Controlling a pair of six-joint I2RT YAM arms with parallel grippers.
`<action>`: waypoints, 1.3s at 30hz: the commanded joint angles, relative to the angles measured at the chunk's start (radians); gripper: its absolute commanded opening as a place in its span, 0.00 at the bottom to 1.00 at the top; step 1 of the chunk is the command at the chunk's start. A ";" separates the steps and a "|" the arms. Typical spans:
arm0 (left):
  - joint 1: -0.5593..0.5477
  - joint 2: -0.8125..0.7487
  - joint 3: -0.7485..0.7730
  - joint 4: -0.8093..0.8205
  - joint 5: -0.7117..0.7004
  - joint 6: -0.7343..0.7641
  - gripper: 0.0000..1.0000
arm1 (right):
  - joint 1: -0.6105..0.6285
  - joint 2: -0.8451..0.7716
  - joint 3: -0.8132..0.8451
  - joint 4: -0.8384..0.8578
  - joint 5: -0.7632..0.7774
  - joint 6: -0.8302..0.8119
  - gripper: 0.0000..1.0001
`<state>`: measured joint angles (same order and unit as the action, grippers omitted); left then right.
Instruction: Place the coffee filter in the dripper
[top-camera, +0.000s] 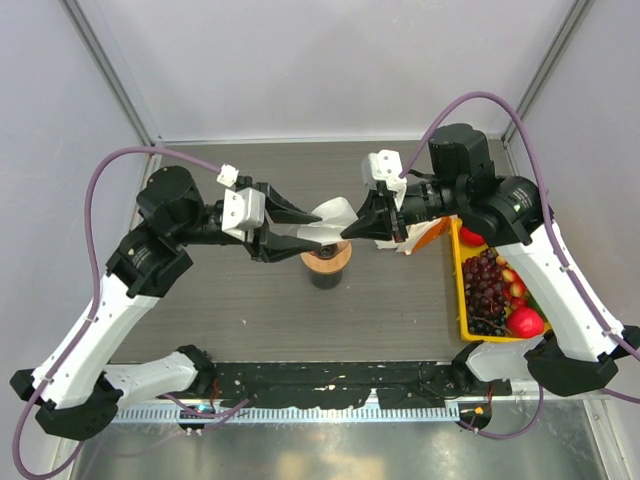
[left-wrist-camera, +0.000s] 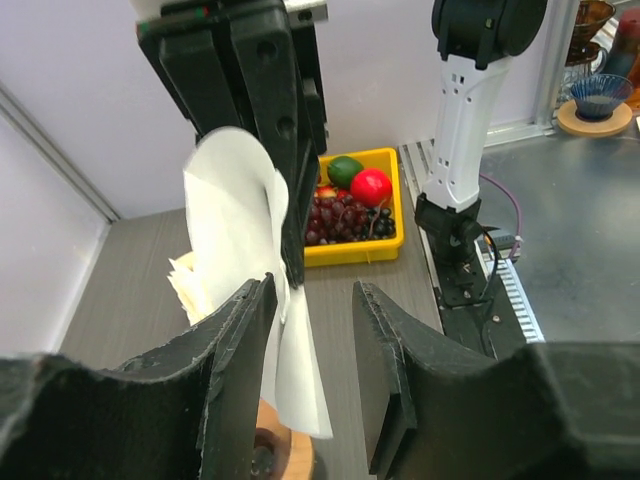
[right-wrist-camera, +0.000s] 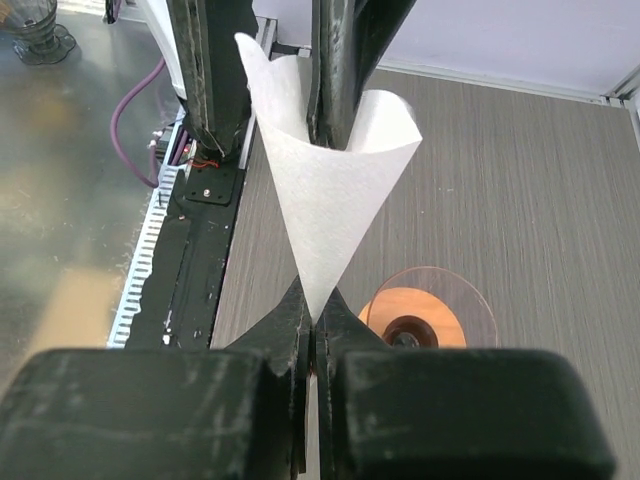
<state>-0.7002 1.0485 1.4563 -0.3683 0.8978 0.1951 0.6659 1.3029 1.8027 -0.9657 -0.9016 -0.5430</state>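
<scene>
Now, R gripper (right-wrist-camera: 313, 330) pinches coffee filter (right-wrist-camera: 335, 190) tip; L gripper (left-wrist-camera: 310, 290), jaws half-open, straddles its rim; dripper (top-camera: 327, 260) sits at 6 o'clock below: point tip down, centre, lower gently.

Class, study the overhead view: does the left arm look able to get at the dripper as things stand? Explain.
Probably not directly. The dripper sits just below the left claw, but the coffee filter, pinched at its tip by the right claw, is stretched across right above it.
</scene>
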 joint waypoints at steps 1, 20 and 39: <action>-0.004 -0.050 -0.054 -0.023 -0.023 0.021 0.44 | 0.003 -0.021 0.047 0.028 -0.042 0.020 0.05; -0.002 -0.136 -0.225 0.278 -0.091 -0.221 0.27 | 0.003 -0.039 -0.005 0.142 -0.114 0.186 0.05; 0.177 0.068 -0.114 0.243 -0.163 -0.873 0.00 | -0.094 -0.048 0.133 0.055 0.368 -0.070 0.89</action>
<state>-0.5629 1.0458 1.2541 -0.1085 0.7761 -0.4183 0.5621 1.3083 1.9072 -0.8829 -0.7128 -0.4496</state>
